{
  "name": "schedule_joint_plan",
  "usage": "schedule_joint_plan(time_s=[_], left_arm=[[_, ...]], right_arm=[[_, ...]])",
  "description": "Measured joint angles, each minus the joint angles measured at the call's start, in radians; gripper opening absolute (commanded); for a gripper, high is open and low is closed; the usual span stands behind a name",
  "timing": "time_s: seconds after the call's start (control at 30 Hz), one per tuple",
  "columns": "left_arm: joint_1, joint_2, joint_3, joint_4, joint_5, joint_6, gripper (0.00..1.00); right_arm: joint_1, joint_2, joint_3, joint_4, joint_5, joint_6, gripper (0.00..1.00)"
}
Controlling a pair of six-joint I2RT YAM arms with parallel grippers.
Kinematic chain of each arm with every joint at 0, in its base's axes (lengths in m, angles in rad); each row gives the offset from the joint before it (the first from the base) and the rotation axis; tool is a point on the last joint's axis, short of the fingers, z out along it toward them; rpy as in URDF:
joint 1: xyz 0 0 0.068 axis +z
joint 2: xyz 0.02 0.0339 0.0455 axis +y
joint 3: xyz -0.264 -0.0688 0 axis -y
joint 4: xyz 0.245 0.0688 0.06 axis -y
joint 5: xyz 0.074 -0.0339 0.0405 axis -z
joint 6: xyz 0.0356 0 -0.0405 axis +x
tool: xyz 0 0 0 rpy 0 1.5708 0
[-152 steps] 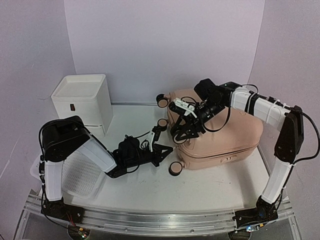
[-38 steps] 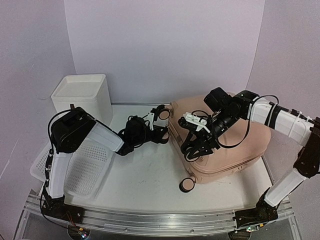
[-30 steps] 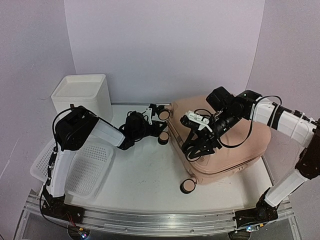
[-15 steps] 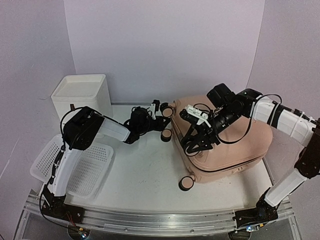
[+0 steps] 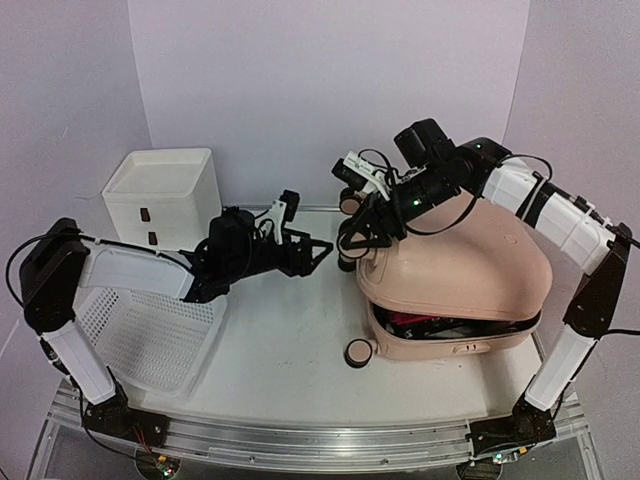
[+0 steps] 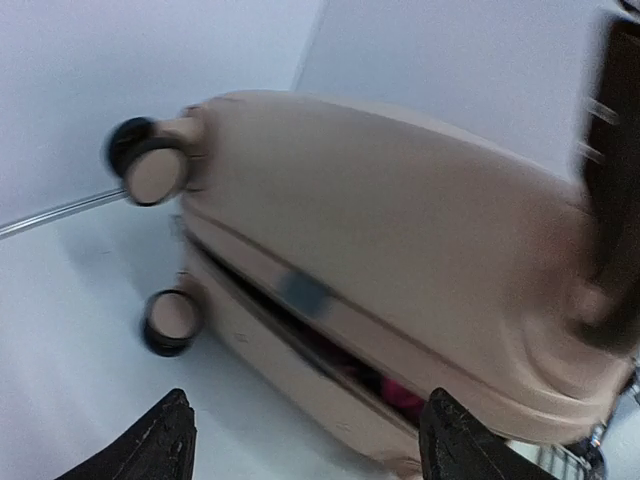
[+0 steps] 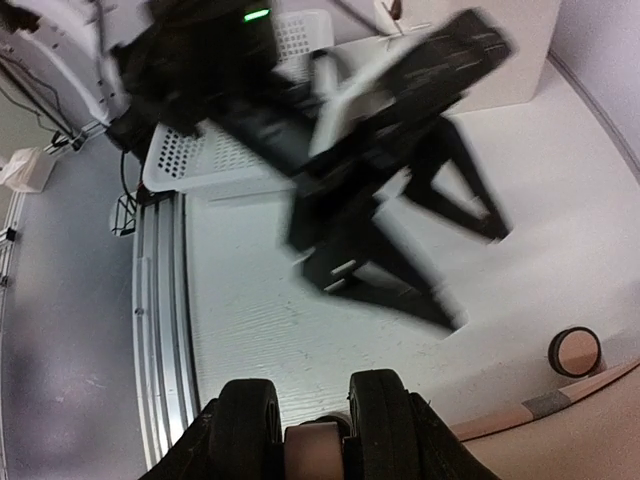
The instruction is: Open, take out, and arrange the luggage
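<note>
The luggage (image 5: 460, 270) is a pale pink hard-shell suitcase lying at the right of the table. Its lid stands ajar, and something red shows in the dark gap (image 6: 400, 395). My right gripper (image 5: 352, 240) is at the lid's left end, shut on a black-and-cream caster wheel (image 7: 315, 440) that fills the space between its fingers. My left gripper (image 5: 315, 255) hangs over the table left of the suitcase, apart from it. It is open with nothing between its fingertips (image 6: 175, 440). Two more wheels (image 6: 150, 170) show on the suitcase's end.
A white drawer unit (image 5: 165, 200) stands at the back left. A white mesh basket (image 5: 140, 340) lies in front of it, under the left arm. One lower caster wheel (image 5: 357, 351) rests on the table near the suitcase's front corner.
My left gripper has opened and drawn back leftward from the suitcase's wheels. My right gripper has risen with its wheel, lifting the lid so a gap now shows.
</note>
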Motion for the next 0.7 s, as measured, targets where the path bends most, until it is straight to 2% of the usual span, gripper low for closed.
schedule_joint_plan(time_s=[0.13, 0.3, 0.43, 0.63, 0.7], left_arm=[[-0.179, -0.105, -0.055, 0.002, 0.029, 0.083, 0.74], [-0.265, -0.071, -0.055, 0.005, 0.049, 0.132, 0.67], [-0.303, 0.021, -0.054, 0.08, 0.045, 0.14, 0.65], [-0.304, 0.139, -0.002, 0.127, 0.042, 0.136, 0.76], [-0.302, 0.156, 0.024, 0.145, 0.032, 0.132, 0.78]], right_arm=[[-0.011, 0.068, 0.127, -0.03, 0.053, 0.051, 0.0], [-0.021, 0.151, 0.257, -0.07, 0.091, 0.097, 0.0], [-0.026, 0.195, 0.328, -0.087, 0.11, 0.132, 0.0], [-0.03, 0.212, 0.352, -0.072, 0.113, 0.204, 0.0], [-0.03, 0.214, 0.352, -0.061, 0.113, 0.23, 0.07]])
